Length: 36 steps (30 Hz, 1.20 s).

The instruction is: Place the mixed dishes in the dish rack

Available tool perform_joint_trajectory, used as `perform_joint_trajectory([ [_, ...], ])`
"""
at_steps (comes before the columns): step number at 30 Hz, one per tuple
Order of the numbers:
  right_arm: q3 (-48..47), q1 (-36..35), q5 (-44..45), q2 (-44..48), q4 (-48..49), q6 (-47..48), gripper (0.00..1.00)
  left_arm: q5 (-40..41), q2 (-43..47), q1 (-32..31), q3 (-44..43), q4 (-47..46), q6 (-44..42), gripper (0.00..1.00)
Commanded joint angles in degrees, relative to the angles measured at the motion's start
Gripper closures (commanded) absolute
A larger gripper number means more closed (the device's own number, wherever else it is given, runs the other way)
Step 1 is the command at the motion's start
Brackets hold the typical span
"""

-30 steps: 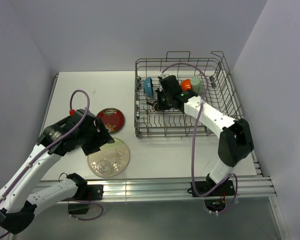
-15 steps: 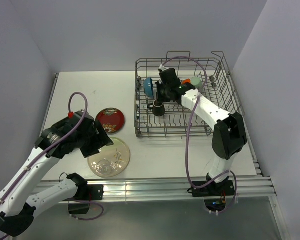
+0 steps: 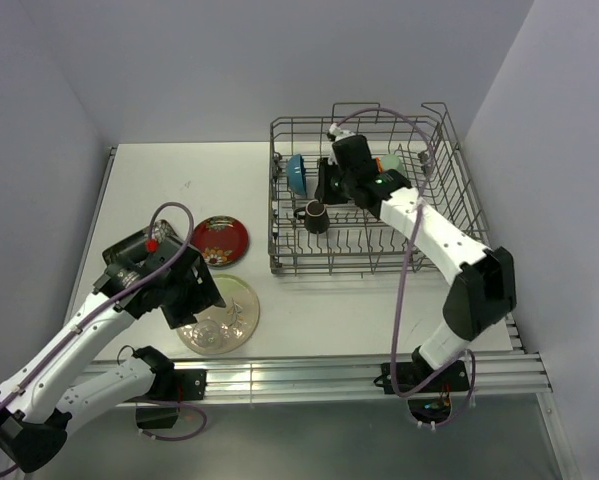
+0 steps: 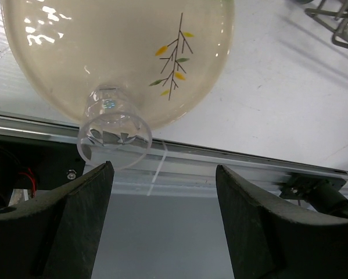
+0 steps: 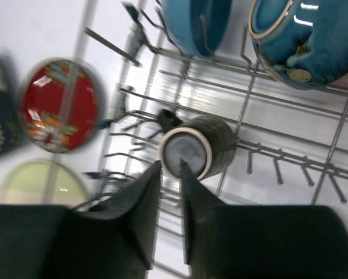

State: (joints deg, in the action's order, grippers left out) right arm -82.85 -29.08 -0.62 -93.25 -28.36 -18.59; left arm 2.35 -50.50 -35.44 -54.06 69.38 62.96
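Our right pincer [image 5: 169, 174] shows its two dark fingers only a narrow slit apart with nothing between them, in the lower middle of the wrist view. Just past the tips sits the small brown mug [image 5: 200, 152], its round pale-rimmed end facing the camera and its handle toward the upper left. We cannot tell whether it stands straight or leans. It rests among the tines on the floor of the dish rack [image 3: 449, 190]. In the top view it lies in the rack's left half, below the pincer and apart from it. Along the top edge of the wrist view a blue bowl [image 5: 194, 23] stands on edge between tines, and a second blue-glazed bowl [image 5: 307, 46] is in the upper right corner. A pale green cup [image 3: 389, 162] shows beside the arm in the top view.

Our left pincer [image 4: 162, 174] gapes wide and holds nothing. Above it in the wrist view is the clear glass [image 4: 114, 136], resting on the near edge of the cream plate [image 4: 133, 58] with its leaf sprig — both outside the rack, on the table [image 3: 179, 180] at lower left of the top view. The red saucer [image 3: 220, 238] lies just above the plate.
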Motion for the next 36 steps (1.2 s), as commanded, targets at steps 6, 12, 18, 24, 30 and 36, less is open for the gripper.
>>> perform_joint_trajectory([
  [6, -1.09, -0.45, -1.22, 16.60, -2.92, -0.83, 0.54, 0.38, -1.88, 0.02, 4.40, -5.04, 0.85, 0.24],
  [12, 0.84, -0.45, -0.09, 26.79, -7.93, -0.83, 0.53, -0.77, -5.48, -0.07, 6.95, -7.77, -0.38, 0.24],
  [18, 1.64, -0.45, 1.94, 34.97, -12.77, -0.92, 0.53, -1.47, -6.63, -0.51, 10.02, -10.32, 0.15, 0.25],
  [24, 3.74, -0.45, 1.76, 39.90, -14.97, -2.77, 0.53, -3.39, -11.98, -0.77, 13.36, -16.29, -1.61, 0.28],
  [30, 3.57, -0.45, 3.52, 43.77, -18.39, -3.29, 0.53, -4.98, -15.85, -0.68, 13.11, -18.85, -3.89, 0.59],
  [36, 1.90, -0.45, -3.56, 42.28, -21.12, -5.66, 0.41, -2.71, -13.93, -0.60, -3.53, -9.99, -7.41, 1.00],
])
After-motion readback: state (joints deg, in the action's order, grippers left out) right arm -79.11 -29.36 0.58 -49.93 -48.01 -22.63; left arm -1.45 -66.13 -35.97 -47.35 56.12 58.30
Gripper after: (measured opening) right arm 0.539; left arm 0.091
